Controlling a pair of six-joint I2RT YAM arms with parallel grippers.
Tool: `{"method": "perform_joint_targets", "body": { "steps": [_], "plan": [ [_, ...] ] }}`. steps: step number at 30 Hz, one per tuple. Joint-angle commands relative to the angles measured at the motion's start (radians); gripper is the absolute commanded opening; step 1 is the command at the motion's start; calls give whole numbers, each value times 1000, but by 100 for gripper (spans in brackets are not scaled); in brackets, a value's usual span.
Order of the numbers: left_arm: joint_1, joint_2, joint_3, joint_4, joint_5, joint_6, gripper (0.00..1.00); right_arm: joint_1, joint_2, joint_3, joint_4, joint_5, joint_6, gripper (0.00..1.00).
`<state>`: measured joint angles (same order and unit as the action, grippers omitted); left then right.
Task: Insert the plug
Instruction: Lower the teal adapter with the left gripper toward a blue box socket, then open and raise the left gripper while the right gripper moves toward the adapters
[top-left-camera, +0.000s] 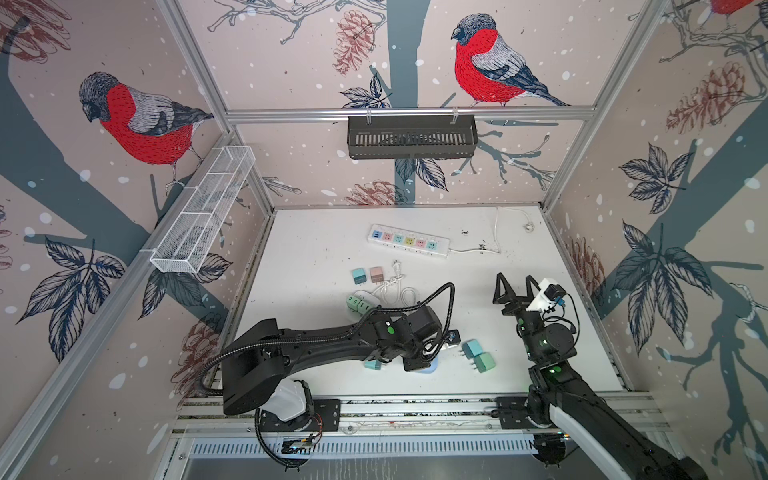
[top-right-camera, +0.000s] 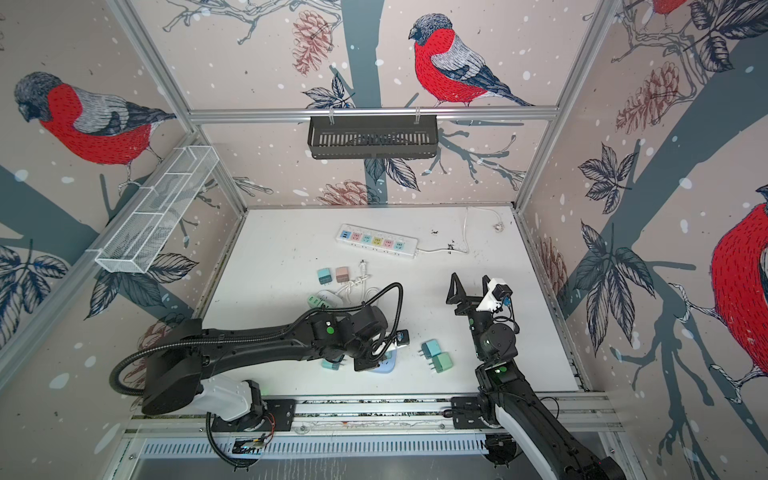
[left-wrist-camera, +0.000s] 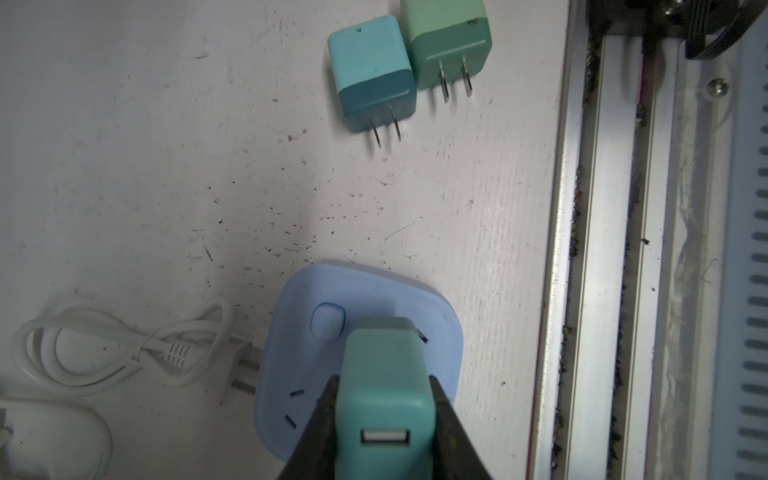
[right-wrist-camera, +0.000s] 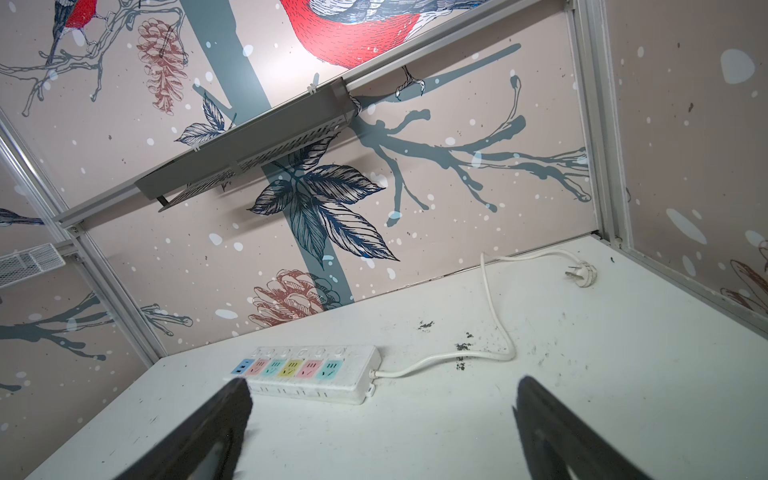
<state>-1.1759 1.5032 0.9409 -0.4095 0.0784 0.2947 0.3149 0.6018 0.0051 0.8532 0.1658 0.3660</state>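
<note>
We see a power strip (top-left-camera: 408, 241) at twelve o'clock on the table (top-left-camera: 311, 249), a black basket (top-left-camera: 411, 141) on the wall beyond, and a wire basket (top-left-camera: 203, 212) at ten o'clock.

Plugs, sockets, baskets: your tally

You have six cube plugs: far teal plug (top-left-camera: 358, 275), pink plug (top-left-camera: 377, 274) beside it, near-left teal plug (top-left-camera: 372, 365), right teal plug (top-left-camera: 472, 348) with green plug (top-left-camera: 485, 361), and upright plug (left-wrist-camera: 384, 374) on the one blue socket (left-wrist-camera: 374, 291). Add one power strip (top-left-camera: 409, 240) with six coloured panels, two green blocks (top-left-camera: 353, 301) of unclear kind, and two wall baskets: white basket (top-left-camera: 203, 208), black basket (top-left-camera: 411, 137).
</note>
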Motion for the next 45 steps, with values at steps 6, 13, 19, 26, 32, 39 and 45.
{"method": "perform_joint_targets", "body": {
  "steps": [6, 13, 19, 26, 32, 39, 45],
  "plan": [
    [-4, 7, 13, -28, -6, 8, 0, 1, 1, -102, 29, 2, -1, 100],
    [-7, 30, 30, -52, -11, -1, 0, 1, -2, -104, 28, 0, -2, 100],
    [-16, 34, 50, -77, -21, -7, 0, 1, 2, -103, 29, 3, -1, 100],
    [-23, 58, 51, -88, -23, -10, 0, 2, 0, -103, 29, 1, -1, 100],
    [-24, 82, 80, -95, -20, -6, 0, 1, 2, -103, 29, 1, -1, 100],
    [-24, 142, 120, -142, -32, -13, 0, 1, -2, -103, 26, 2, -1, 100],
    [-24, 188, 135, -156, -23, -16, 0, 2, -1, -103, 28, 1, -1, 100]
  ]
}}
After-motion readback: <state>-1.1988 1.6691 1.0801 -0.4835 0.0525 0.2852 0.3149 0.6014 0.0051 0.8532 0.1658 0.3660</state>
